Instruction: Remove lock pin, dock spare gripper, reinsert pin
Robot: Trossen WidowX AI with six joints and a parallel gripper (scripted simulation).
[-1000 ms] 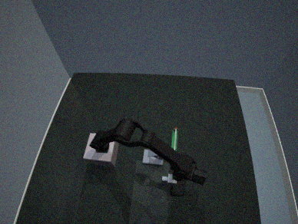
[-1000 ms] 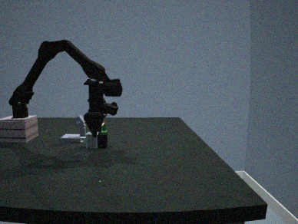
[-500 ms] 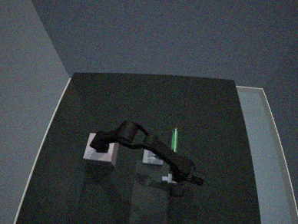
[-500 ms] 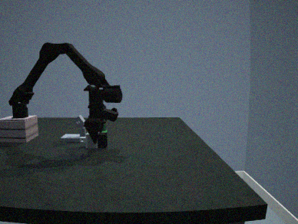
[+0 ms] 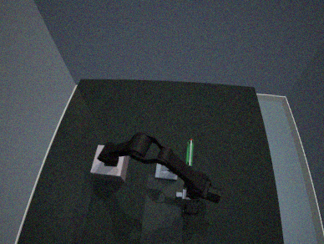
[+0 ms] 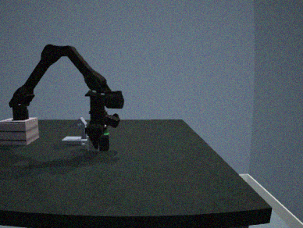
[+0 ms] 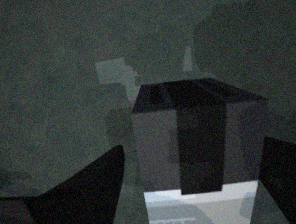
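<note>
Gripper (image 5: 193,200) (image 6: 98,145) (image 7: 181,145) down around spare gripper (image 5: 181,195) (image 7: 181,145), fingers wide, no grip yet; mount (image 5: 166,172) (image 6: 72,139) at its ten o'clock from above, presumably left clear for docking.

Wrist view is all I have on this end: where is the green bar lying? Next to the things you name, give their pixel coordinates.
Observer: The top view shows the green bar (image 5: 188,155) (image 6: 106,133) off to one side of the pale plate (image 5: 159,175) (image 6: 70,139), with a white strip along it.
Operator: And how is the pincer (image 6: 99,148) (image 7: 181,145) standing over the spare gripper (image 5: 184,193) (image 6: 90,146) (image 7: 200,145)?
Observer: In the exterior view it points straight down, its tips low near the table.
Operator: I can't see the white stub (image 5: 179,195) (image 6: 83,144). Which way does it face?
Observer: By the top view, it sticks out on the side toward the arm's base block (image 5: 100,169) (image 6: 19,133).
</note>
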